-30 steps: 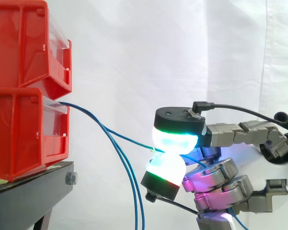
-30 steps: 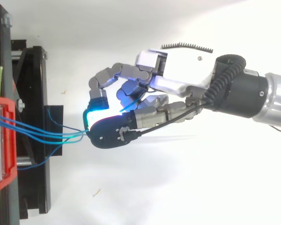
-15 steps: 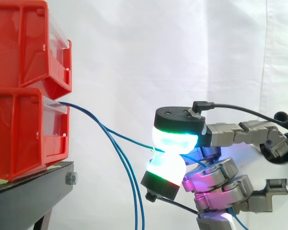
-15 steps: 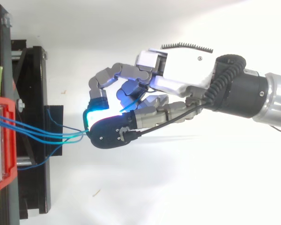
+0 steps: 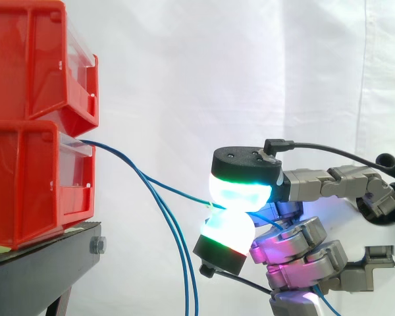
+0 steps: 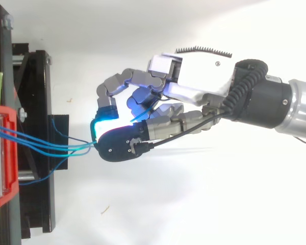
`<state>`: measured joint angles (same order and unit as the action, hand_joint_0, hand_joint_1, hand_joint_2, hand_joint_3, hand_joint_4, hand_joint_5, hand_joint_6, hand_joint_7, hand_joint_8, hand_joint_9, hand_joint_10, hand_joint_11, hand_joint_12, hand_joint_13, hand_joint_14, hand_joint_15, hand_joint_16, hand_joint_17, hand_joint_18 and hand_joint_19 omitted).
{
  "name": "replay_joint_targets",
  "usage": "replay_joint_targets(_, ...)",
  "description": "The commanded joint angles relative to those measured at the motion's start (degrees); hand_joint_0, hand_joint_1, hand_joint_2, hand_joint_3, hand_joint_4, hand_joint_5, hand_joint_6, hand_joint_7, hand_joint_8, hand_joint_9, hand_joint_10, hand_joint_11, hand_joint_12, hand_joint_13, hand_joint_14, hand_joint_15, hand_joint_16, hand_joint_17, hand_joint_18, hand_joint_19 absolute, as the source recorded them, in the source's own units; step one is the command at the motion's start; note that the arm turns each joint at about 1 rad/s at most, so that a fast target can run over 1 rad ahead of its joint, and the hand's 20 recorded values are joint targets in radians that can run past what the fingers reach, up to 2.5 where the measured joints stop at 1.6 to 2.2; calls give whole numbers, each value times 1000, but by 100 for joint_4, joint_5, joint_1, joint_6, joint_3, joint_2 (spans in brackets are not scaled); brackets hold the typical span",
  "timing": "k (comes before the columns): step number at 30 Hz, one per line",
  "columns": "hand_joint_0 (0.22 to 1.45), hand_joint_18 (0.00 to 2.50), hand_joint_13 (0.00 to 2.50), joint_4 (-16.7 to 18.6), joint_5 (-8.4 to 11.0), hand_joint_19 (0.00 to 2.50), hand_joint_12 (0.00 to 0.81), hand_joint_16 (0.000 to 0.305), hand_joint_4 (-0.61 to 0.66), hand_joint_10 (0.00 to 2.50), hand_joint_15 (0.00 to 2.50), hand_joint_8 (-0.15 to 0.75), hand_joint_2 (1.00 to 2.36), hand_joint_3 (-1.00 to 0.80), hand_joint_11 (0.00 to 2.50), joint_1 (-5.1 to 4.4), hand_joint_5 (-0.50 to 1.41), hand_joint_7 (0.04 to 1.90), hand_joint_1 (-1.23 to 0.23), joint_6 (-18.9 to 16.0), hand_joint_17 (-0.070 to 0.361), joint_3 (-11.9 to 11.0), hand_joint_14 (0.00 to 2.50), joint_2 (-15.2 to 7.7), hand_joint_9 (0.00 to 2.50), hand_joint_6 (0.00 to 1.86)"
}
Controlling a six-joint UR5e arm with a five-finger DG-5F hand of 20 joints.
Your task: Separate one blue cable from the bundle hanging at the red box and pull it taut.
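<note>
Cable (image 5: 178, 191) held pinched between two pads (image 5: 240, 192) of hand (image 6: 194, 76) | cable runs left and upward to bin (image 5: 33, 178) | tautening pull judged rightward, away from bin

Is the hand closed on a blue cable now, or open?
Shut on it. In the side view, two glowing fingertips of the hand pinch one blue cable between them; the other blue cables hang loose below.
</note>
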<state>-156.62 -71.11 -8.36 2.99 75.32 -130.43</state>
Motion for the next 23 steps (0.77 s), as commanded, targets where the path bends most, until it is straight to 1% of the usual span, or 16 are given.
replay_joint_targets(1, 846, 1093, 1043, 0, 1, 1148, 341, 45, 104, 1622, 1454, 317, 1147, 238, 1728, 1, -209, 1289, -709, 0, 101, 0, 2082, 0, 862, 915)
replay_joint_targets(4, 844, 1091, 1044, 0, 1, 1151, 342, 44, 106, 1618, 1485, 316, 1153, 231, 1740, -8, -209, 1292, -709, 0, 100, 0, 2071, 0, 861, 914)
replay_joint_targets(14, 845, 1090, 1045, 0, 1, 1149, 342, 44, 114, 1618, 1469, 319, 1146, 223, 1736, 1, -207, 1291, -709, 0, 99, 0, 2078, 0, 864, 913)
replay_joint_targets(23, 855, 1087, 1044, 8, 1, 1155, 341, 44, 116, 1619, 1459, 316, 1110, 231, 1731, 1, -207, 1288, -709, 0, 100, 9, 2085, 0, 865, 913)
